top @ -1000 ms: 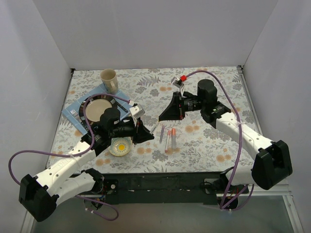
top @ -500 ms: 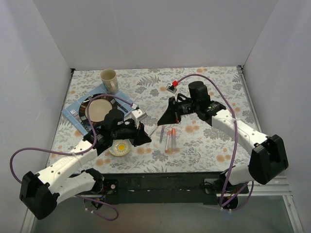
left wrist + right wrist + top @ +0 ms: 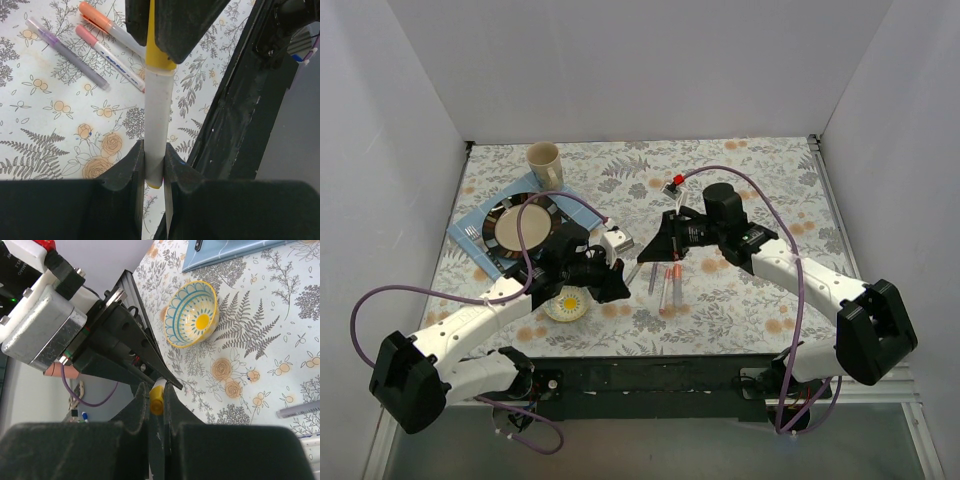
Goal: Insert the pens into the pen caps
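Yellow pen barrel pinched in left claw, yellow cap pinched in right claw, aligned end-to-end for capping; three other pens on tabletop.

Flowery table. Carries three pens side by side, a yellow bowl, a blue mat, a cup.

Small print on pink pen barrel, not legible
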Controlling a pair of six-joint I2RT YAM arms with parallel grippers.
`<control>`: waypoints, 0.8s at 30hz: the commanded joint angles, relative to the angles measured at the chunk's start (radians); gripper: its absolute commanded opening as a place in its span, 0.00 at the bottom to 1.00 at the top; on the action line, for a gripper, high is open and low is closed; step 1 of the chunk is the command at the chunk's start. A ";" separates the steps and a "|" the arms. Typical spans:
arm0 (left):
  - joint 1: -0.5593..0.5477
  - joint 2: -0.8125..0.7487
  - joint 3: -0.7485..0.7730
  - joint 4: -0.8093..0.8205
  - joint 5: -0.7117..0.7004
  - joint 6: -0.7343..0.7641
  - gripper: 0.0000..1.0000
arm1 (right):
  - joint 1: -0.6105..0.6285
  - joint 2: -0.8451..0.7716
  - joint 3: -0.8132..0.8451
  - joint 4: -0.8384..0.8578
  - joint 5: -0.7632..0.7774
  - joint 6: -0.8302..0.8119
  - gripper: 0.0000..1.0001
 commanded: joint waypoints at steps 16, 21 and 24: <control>0.022 -0.081 0.026 0.418 -0.037 -0.053 0.00 | 0.121 -0.056 0.039 -0.047 0.067 0.077 0.32; 0.022 -0.122 -0.007 0.441 -0.018 -0.059 0.00 | 0.122 -0.104 0.062 0.036 0.145 0.111 0.62; 0.021 -0.141 -0.020 0.445 -0.009 -0.062 0.00 | 0.122 -0.146 0.051 0.091 0.199 0.112 0.66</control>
